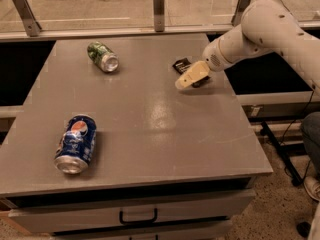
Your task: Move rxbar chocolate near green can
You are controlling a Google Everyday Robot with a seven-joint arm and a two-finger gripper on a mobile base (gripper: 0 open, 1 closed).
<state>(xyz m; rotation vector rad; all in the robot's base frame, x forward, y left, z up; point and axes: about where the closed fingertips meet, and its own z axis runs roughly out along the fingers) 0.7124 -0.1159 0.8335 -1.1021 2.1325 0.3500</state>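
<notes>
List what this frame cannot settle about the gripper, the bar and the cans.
Camera view: the gripper, low at the table's right rear, covers part of the rxbar chocolate; that part cannot be seen.
Lettering on the bar's wrapper: too small to read.
Print on the green can, lying rear left: too small to read.
The robot arm: cut off by the right edge.

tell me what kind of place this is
Probably a robot test area in an office or lab. A grey table with a drawer stands by a glass railing, carrying a green can, a blue can and a snack bar. The gripper hangs at the bar, far right.
</notes>
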